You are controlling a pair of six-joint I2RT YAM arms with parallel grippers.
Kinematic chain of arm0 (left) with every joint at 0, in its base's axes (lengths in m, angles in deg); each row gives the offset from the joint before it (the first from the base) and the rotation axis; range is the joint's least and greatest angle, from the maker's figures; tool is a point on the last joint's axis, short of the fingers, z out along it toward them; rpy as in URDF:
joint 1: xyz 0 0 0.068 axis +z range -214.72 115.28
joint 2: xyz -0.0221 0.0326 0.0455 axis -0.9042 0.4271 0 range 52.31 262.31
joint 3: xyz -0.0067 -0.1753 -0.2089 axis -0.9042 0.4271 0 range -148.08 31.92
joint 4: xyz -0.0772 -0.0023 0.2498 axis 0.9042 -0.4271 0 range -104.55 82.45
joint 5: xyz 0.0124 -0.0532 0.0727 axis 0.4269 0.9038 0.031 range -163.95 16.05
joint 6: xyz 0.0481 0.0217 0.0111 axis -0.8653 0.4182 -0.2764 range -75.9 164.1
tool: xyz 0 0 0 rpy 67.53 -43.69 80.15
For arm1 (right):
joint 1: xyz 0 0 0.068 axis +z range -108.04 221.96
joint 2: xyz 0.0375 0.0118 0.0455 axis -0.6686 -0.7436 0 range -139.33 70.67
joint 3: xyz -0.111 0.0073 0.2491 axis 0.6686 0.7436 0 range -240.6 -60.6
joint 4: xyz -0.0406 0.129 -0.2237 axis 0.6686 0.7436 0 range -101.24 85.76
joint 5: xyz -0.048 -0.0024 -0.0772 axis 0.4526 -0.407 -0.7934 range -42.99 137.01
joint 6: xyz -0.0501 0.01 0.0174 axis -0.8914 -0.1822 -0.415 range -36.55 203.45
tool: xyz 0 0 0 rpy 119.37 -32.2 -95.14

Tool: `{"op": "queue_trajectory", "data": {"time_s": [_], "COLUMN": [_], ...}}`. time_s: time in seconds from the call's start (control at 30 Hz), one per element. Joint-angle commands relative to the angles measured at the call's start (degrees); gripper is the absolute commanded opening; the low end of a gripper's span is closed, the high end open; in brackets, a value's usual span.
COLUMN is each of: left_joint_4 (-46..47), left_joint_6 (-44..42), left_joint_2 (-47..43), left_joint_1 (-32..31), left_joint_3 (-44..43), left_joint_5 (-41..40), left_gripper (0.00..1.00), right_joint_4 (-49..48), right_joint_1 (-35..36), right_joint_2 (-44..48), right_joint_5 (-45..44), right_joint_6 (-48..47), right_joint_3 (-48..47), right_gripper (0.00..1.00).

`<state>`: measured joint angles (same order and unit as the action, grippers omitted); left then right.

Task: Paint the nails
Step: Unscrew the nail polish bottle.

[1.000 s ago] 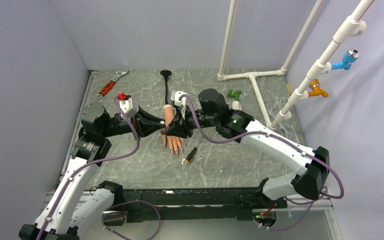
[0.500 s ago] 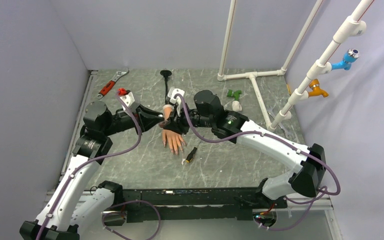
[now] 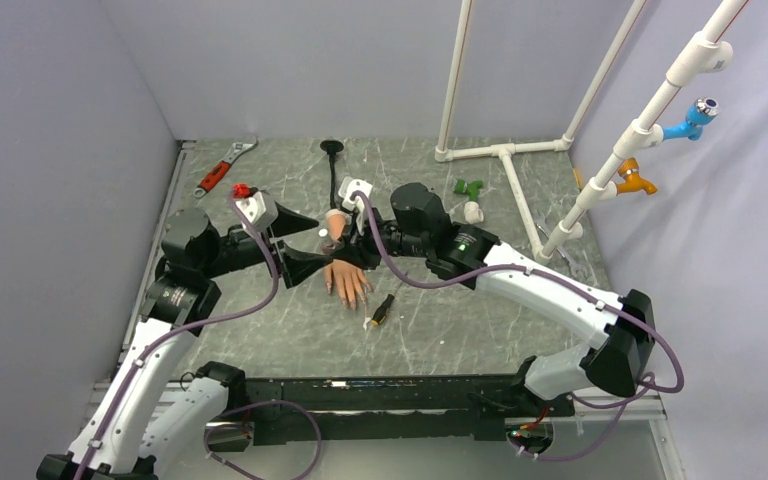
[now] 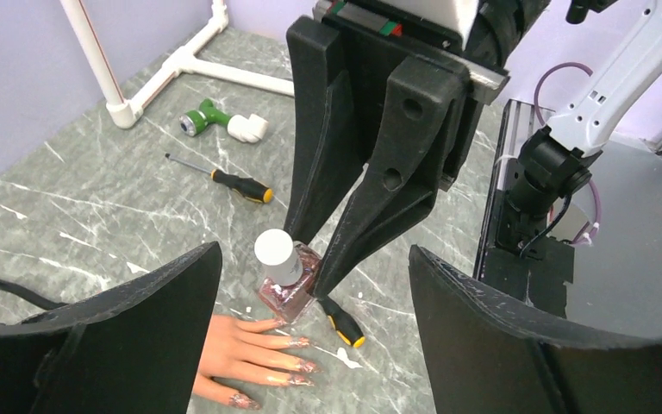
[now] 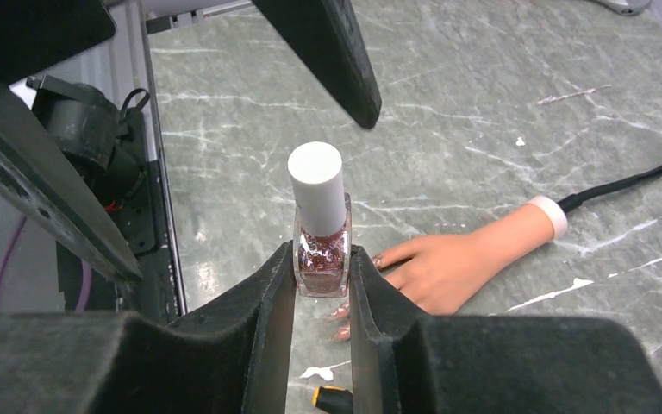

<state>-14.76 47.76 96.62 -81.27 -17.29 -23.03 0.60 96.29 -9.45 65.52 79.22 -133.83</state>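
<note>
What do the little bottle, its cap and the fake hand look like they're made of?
Bottle: likely clear glass, glossy, reddish glittery polish showing through.
Cap: apparently matte white plastic, no shine.
Mannequin hand: peach rubber or soft plastic, smooth with a dull sheen.

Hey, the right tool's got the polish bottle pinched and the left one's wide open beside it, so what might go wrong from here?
1. The right tool pinches only the glass body of the polish bottle. A sideways push on the white cap from the open left tool might twist the bottle loose.
2. The bottle is close to the mannequin hand, so a slip could knock the hand or spill polish beyond the nails.
</note>
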Motion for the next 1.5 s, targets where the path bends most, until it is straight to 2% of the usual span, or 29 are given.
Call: {"op": "queue_trajectory", "data": {"time_s": [0.0, 0.27, 0.4, 0.7, 1.13, 1.47], "left_joint_4": [-0.1, 0.7, 4.8, 11.7, 12.7, 10.0], "left_joint_6": [-2.9, -7.4, -4.6, 1.7, 2.8, 0.5], "left_joint_2": [-2.5, -3.7, -3.1, -1.6, -0.4, -1.2], "left_joint_1": [0.5, 0.5, 0.4, 0.4, -1.2, -1.5], "left_joint_3": [-1.1, -1.1, -0.2, 1.3, 1.9, 1.7], "left_joint_5": [2.2, 16.3, 21.1, 24.1, 23.8, 17.7], "left_gripper": [0.83, 0.78, 0.77, 0.70, 0.56, 0.09], "right_joint_4": [-1.1, 7.9, 7.3, 5.9, 5.0, 4.3], "right_joint_1": [0.1, 0.0, 0.0, 0.0, 0.0, 0.0], "right_joint_2": [3.7, 7.0, 7.7, 7.2, 4.9, 4.8], "right_joint_5": [3.4, 14.6, 18.7, 20.7, 21.0, 20.0], "right_joint_6": [-2.0, -8.2, -7.6, -7.2, -7.8, -7.6], "right_joint_3": [1.9, 0.8, 0.7, -1.3, -4.1, -4.6], "right_gripper": [0.00, 0.00, 0.00, 0.00, 0.00, 0.00]}}
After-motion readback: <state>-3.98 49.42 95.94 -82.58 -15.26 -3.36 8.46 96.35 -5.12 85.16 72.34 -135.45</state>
